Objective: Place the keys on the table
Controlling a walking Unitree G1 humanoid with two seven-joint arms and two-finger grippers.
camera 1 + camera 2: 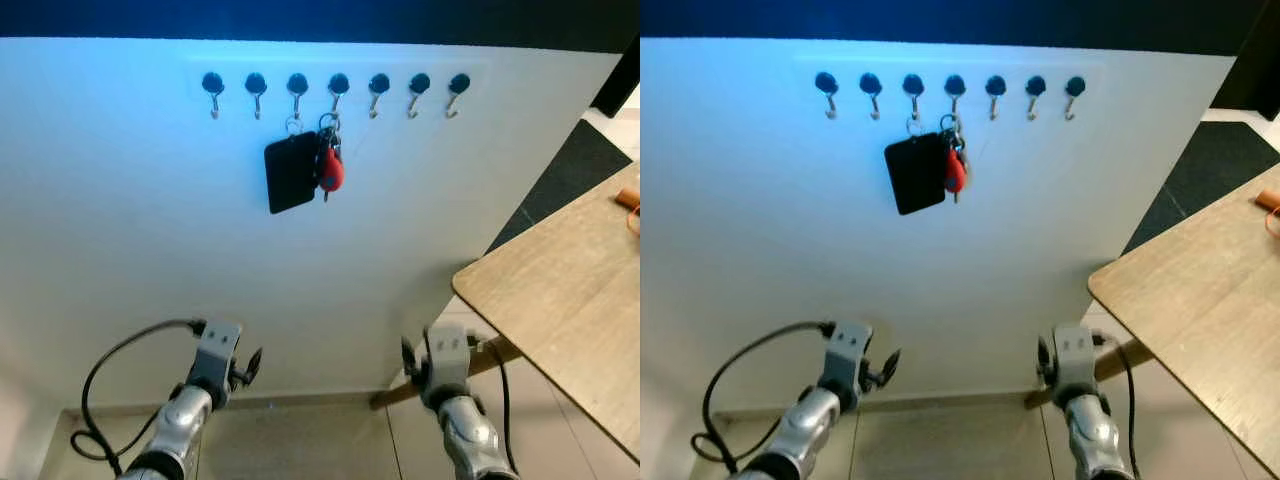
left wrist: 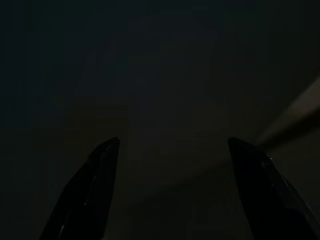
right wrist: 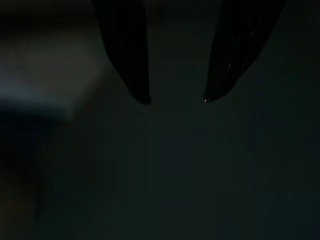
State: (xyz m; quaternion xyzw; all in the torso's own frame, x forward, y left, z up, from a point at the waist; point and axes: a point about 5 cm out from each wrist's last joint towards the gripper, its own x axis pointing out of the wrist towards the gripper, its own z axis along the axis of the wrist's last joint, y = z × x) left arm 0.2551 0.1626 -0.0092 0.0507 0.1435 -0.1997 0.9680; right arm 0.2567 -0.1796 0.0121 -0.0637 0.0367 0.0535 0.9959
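A bunch of keys with a red fob [image 1: 330, 166] hangs from a hook in the middle of a row of black hooks [image 1: 338, 84] on the white wall. A black card holder [image 1: 291, 172] hangs beside it on the left. The wooden table [image 1: 560, 290] stands to the right. Both arms are low, far beneath the keys: the left arm [image 1: 195, 395] at bottom left, the right arm [image 1: 450, 390] near the table's corner. The dark wrist views show my left gripper [image 2: 173, 141] open and my right gripper [image 3: 175, 100] open, with nothing between the fingers.
An orange object [image 1: 628, 200] lies at the table's far right edge. A table leg [image 1: 400, 392] slants down to the tiled floor [image 1: 300, 440] by the right arm. Dark flooring [image 1: 575, 175] lies beyond the wall's right end.
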